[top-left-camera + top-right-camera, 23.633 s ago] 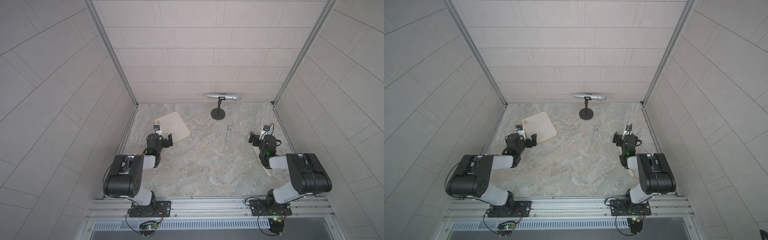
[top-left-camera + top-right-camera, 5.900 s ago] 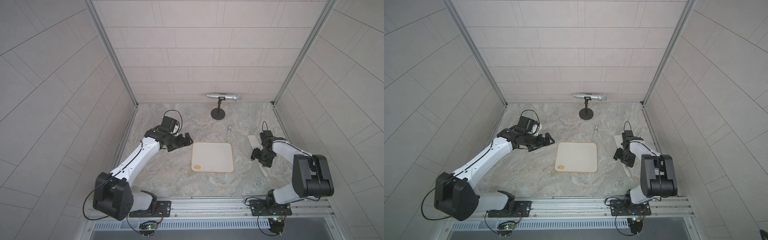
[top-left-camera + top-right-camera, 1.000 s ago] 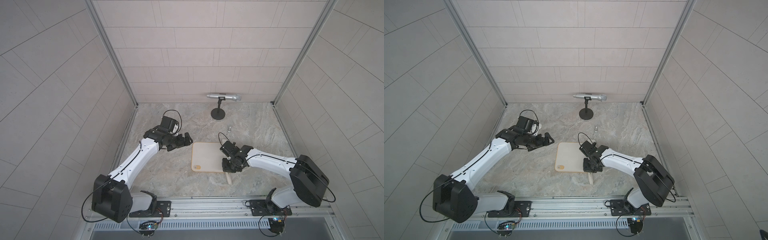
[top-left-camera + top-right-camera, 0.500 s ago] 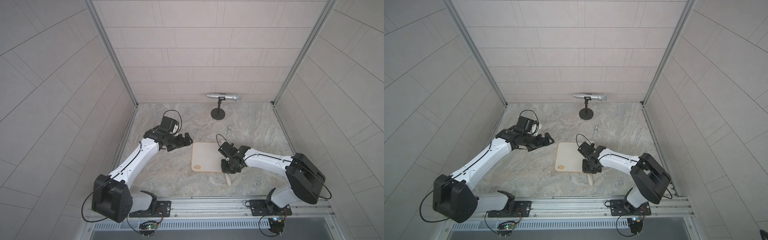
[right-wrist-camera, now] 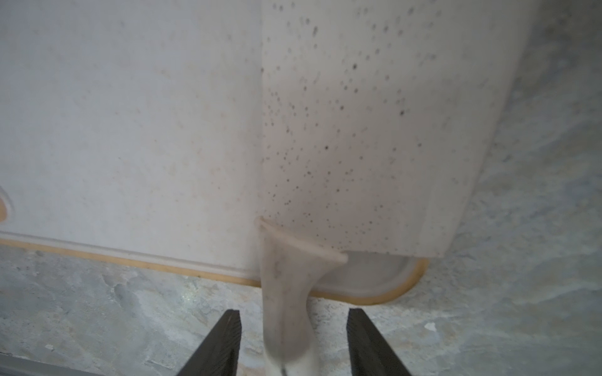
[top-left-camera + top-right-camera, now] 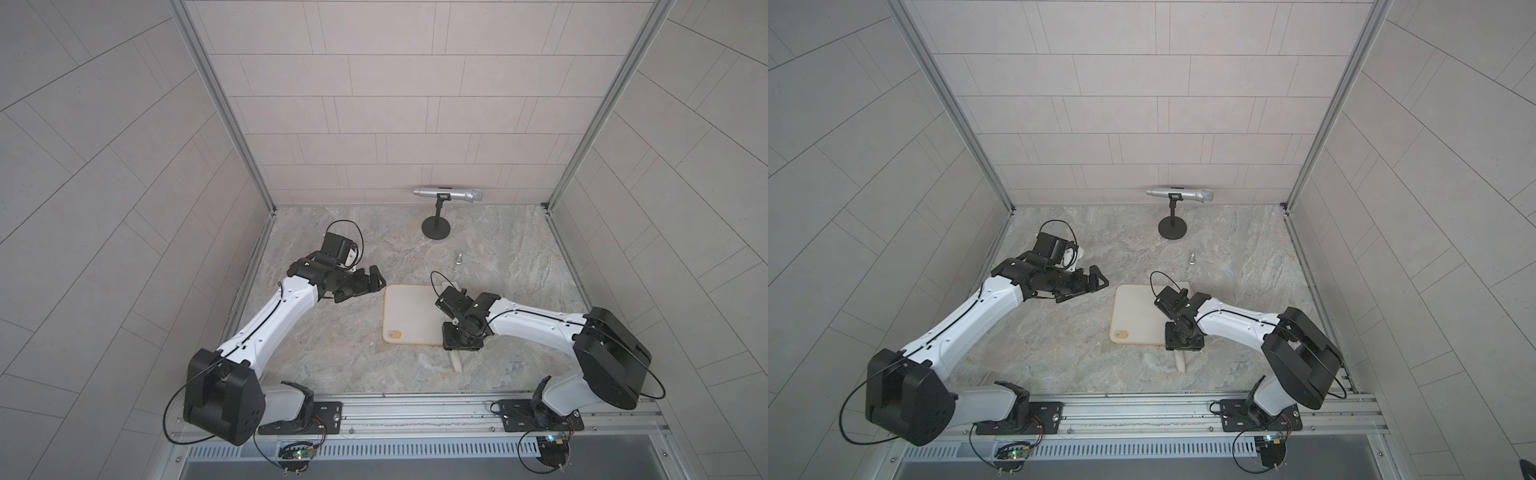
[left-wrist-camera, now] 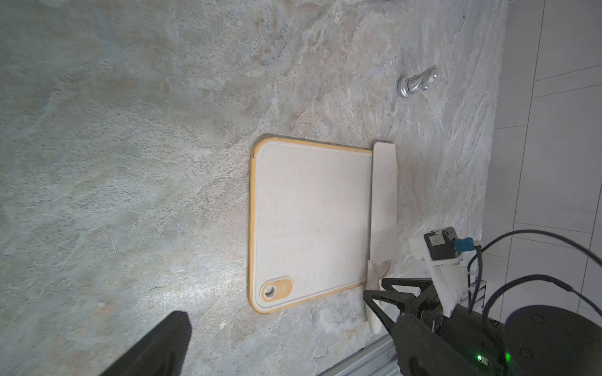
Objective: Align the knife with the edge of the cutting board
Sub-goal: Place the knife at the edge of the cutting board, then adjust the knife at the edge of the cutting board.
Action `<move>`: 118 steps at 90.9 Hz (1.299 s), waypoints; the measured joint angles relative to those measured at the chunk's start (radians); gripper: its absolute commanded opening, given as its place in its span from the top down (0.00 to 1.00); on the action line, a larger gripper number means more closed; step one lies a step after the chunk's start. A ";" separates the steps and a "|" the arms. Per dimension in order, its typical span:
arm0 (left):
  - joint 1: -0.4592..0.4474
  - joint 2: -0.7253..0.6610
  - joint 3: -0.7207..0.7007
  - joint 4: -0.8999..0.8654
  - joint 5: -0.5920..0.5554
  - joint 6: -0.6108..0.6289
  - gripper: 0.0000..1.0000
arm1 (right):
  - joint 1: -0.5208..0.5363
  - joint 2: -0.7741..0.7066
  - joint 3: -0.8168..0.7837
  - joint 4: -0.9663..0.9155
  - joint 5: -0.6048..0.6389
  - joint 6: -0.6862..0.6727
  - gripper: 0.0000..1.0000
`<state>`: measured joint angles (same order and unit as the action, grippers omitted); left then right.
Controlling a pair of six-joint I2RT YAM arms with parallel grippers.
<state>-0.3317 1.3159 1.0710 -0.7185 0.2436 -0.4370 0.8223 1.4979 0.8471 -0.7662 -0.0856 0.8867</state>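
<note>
Grey tiled walls (image 6: 374,104) box in a marbled stone table (image 6: 519,266). The left gripper (image 6: 368,284) hangs wide open beside the cutting board (image 6: 409,311). The knife (image 7: 383,195) lies along the board's right edge, handle overhanging the table. The right gripper (image 5: 293,317) fingers straddle it, not touching. Marks on the tan tab (image 7: 277,289) are too small to read.

right gripper (image 6: 459,344) over knife (image 6: 456,362) handle | at cutting board (image 6: 409,313) corner | left gripper (image 6: 366,286) apart
</note>
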 measured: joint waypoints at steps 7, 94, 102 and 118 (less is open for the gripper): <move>0.000 0.000 0.000 0.000 0.000 0.000 0.00 | 0.011 -0.016 0.000 -0.013 0.001 0.001 0.44; -0.003 0.001 -0.001 0.000 0.000 0.000 0.00 | 0.076 -0.024 -0.057 0.023 0.014 0.038 0.73; -0.007 0.002 -0.001 0.000 -0.001 0.000 0.00 | 0.081 -0.024 -0.057 0.027 0.017 0.046 0.76; -0.011 0.007 -0.001 0.000 0.000 0.000 0.00 | 0.093 -0.024 -0.057 0.028 0.030 0.057 0.81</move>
<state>-0.3431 1.3228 1.0702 -0.7181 0.2432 -0.4366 0.9150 1.4734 0.7898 -0.7383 -0.0559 0.9436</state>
